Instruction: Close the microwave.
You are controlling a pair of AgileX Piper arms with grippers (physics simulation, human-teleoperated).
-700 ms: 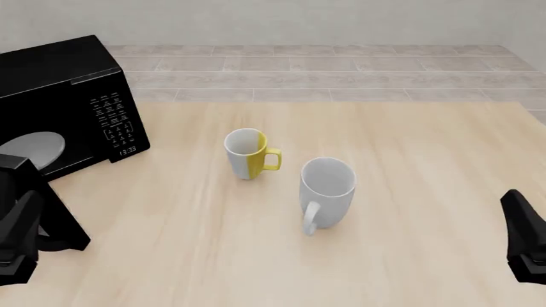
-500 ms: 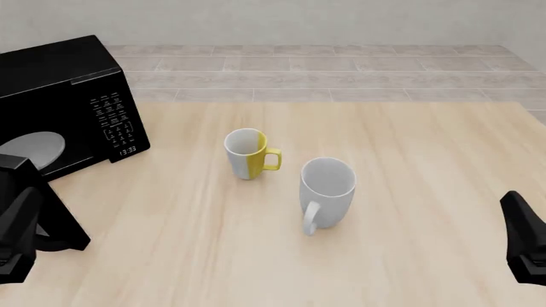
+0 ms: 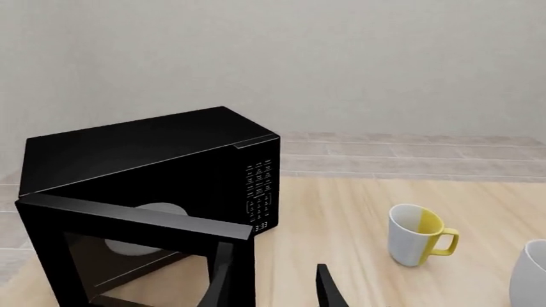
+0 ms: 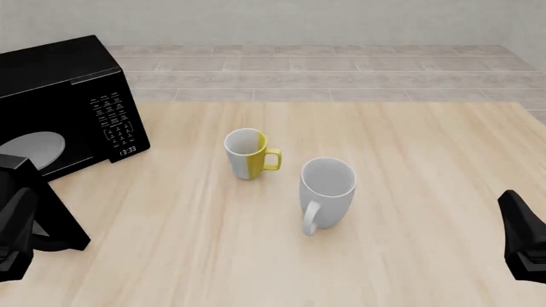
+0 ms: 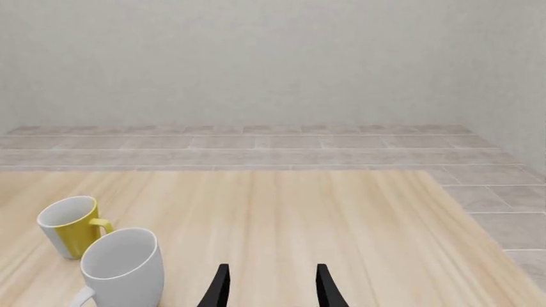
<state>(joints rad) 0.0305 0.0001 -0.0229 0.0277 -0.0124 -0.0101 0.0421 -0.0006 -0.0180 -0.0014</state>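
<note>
The microwave is a glossy black box at the table's far left, with a white-marked keypad. Its door stands swung open toward the front, and the pale turntable shows inside. In the left wrist view the microwave fills the left half, and the open door is close in front of the left gripper, whose jaws stand apart and empty. In the front view the left gripper is at the bottom left beside the door. The right gripper is at the bottom right, open and empty.
A yellow-and-white mug and a larger white mug stand upright mid-table, right of the microwave. They also show in the left wrist view and the right wrist view. A tiled floor lies beyond the table's far edge.
</note>
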